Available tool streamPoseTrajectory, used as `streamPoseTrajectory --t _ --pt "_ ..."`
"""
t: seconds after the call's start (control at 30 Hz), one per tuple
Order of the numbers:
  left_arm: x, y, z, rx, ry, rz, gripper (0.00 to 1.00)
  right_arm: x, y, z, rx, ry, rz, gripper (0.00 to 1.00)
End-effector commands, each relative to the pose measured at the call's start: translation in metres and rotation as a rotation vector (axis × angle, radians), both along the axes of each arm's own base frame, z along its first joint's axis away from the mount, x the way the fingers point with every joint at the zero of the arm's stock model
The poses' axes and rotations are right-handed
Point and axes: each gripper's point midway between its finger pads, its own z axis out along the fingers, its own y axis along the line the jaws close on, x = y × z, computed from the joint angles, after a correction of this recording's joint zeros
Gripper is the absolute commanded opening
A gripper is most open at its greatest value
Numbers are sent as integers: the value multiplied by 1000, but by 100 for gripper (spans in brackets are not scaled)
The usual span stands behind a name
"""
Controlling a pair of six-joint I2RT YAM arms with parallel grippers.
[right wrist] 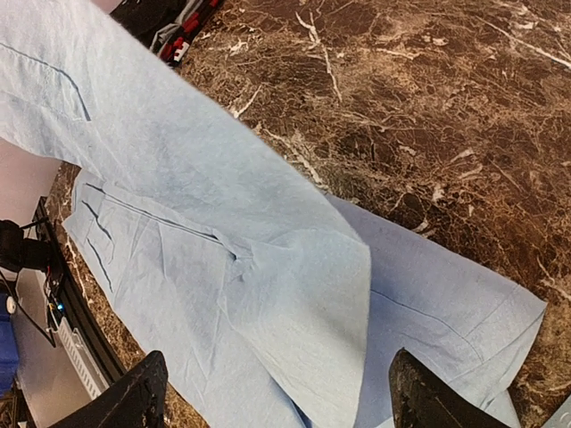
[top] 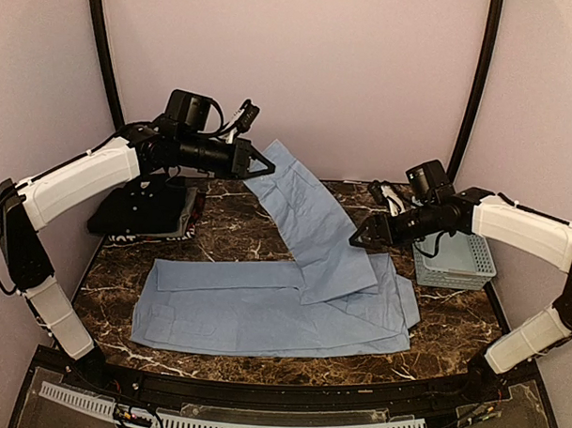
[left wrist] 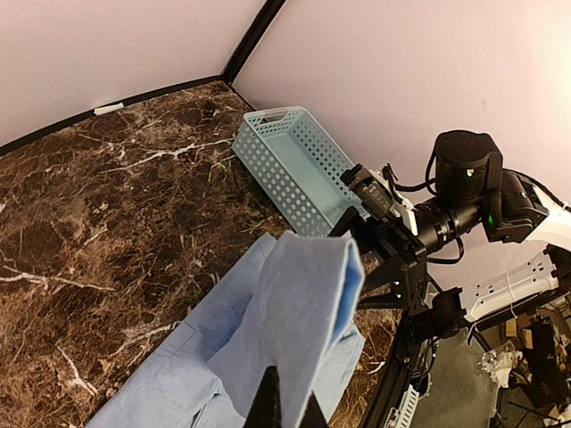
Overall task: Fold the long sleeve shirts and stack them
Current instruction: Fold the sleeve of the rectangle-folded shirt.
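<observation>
Blue cloth over the near middle of the marble table (top: 238,236): the light blue shirt (top: 264,312), folded into a long flat band from left to right. One sleeve (top: 305,215) off the right part of that band, drawn up and away toward the far left, clear of the table.

At the sleeve's top end, the left gripper (top: 268,164), closed tight on the cloth. Hangs high over the far middle of the table, to the right of the black shirt (top: 145,209) bundled at the far left edge. From the left wrist: dark fingertips (left wrist: 268,406) at the bottom edge, pinched together, with the doubled blue sleeve running away from them.

At the right, the right gripper (top: 362,237), spread wide and holding nothing. Hovers over the right part of the folded band, beside the raised sleeve; touching the cloth or not, cannot tell. From the right wrist: two dark fingers (right wrist: 134,397) far apart at the bottom edge, blue shirt cloth filling the view below and between them.

Just right of that gripper, a pale blue lattice basket (top: 453,262) at the table's right edge, near the shirt's right end.
</observation>
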Motion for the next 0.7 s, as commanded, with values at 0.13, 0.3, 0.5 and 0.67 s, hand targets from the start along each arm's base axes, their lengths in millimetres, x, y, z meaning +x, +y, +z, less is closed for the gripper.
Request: streamPoseTrajectory --t 0.13,0.3,0.5,0.67 --pt "-1 45 -9 -44 146 101 2 8 -7 -28 -51 10 -12 82" --pt "-13 55 -13 -43 189 114 5 8 -8 -49 -84 49 -5 81" --pt "-27 55 5 -112 223 80 6 4 -6 -65 -71 68 19 81" --pt "-34 47 20 -184 255 26 5 -4 7 -72 9 100 93 82"
